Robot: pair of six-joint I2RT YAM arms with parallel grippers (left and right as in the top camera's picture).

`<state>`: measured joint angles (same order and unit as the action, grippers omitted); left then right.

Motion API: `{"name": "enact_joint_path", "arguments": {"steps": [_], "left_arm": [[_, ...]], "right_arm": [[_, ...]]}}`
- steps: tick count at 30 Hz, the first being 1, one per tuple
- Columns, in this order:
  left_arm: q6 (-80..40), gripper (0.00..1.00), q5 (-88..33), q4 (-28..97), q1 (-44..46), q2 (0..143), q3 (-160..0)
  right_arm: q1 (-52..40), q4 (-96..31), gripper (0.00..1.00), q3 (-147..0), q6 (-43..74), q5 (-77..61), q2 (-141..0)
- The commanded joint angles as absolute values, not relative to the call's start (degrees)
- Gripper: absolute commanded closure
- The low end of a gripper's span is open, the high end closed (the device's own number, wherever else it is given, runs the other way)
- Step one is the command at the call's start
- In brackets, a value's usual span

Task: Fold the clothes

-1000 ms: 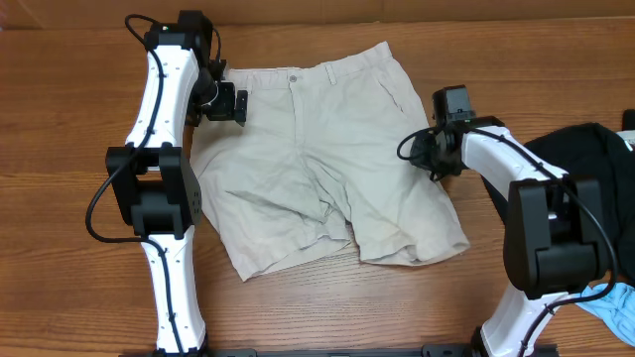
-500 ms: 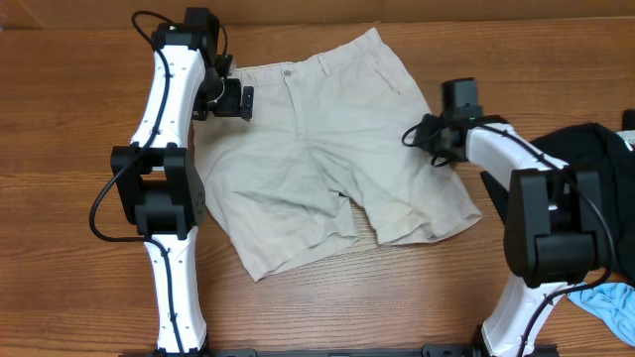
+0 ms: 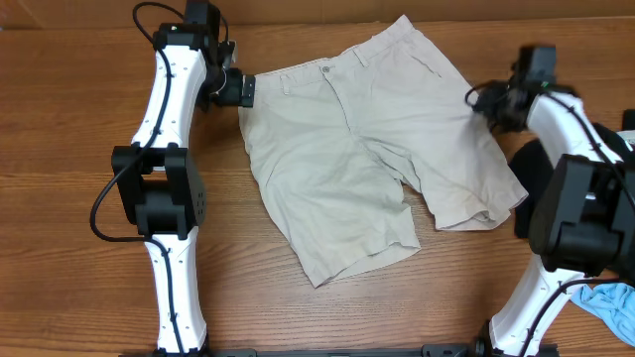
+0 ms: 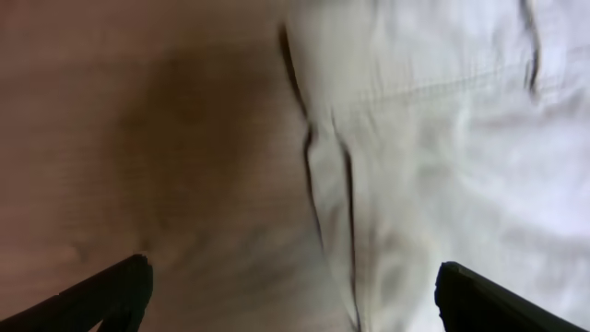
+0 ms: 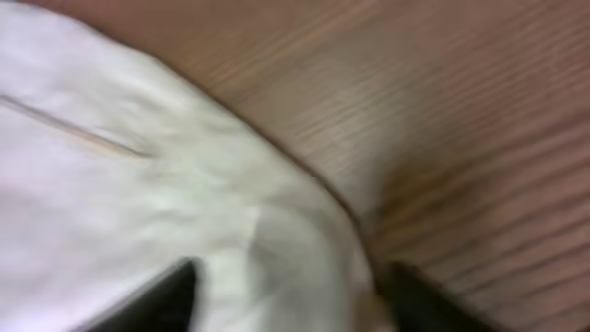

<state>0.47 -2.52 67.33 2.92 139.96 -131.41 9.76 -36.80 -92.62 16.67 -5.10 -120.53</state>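
Observation:
The beige shorts (image 3: 367, 139) lie flat on the wooden table, waistband at the back, legs pointing to the front right. My left gripper (image 3: 241, 89) sits at the waistband's left corner. In the left wrist view its fingers (image 4: 293, 277) are wide apart, with the shorts' edge (image 4: 442, 138) and bare wood between them. My right gripper (image 3: 488, 103) is at the shorts' right side edge. In the blurred right wrist view its fingers (image 5: 290, 277) are apart over the edge of the shorts (image 5: 138, 184).
A black garment (image 3: 529, 164) lies at the right, partly under my right arm. A small light blue cloth (image 3: 610, 302) lies at the front right corner. The table's back edge runs just behind the waistband.
The shorts have slid and turned to the right with my right gripper, which moved right and back. My left gripper stayed near the waistband's left corner.

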Motion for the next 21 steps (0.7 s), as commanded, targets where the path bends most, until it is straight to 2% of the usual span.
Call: {"name": "enact_joint_path", "arguments": {"steps": [1, 8, 18, 21], "left_arm": [[3.38, 0.0, -1.28, 63.26, 3.14, 140.14, -132.6], [3.9, 0.03, -3.25, 56.84, 3.75, 143.44, -132.53], [4.54, 0.12, -9.52, 53.71, 5.32, 150.67, -132.53], [4.51, 0.23, -9.47, 53.49, 5.96, 151.48, -132.53]], "right_arm": [[7.9, -43.2, 0.0, -101.78, 12.95, -8.1, -119.96], [5.23, -56.4, 0.0, -111.11, 11.51, -8.99, -119.85], [2.66, -60.2, 0.0, -111.46, 11.53, -9.1, -119.72], [2.22, -60.38, 0.0, -111.46, 11.77, -9.13, -119.72]]}}
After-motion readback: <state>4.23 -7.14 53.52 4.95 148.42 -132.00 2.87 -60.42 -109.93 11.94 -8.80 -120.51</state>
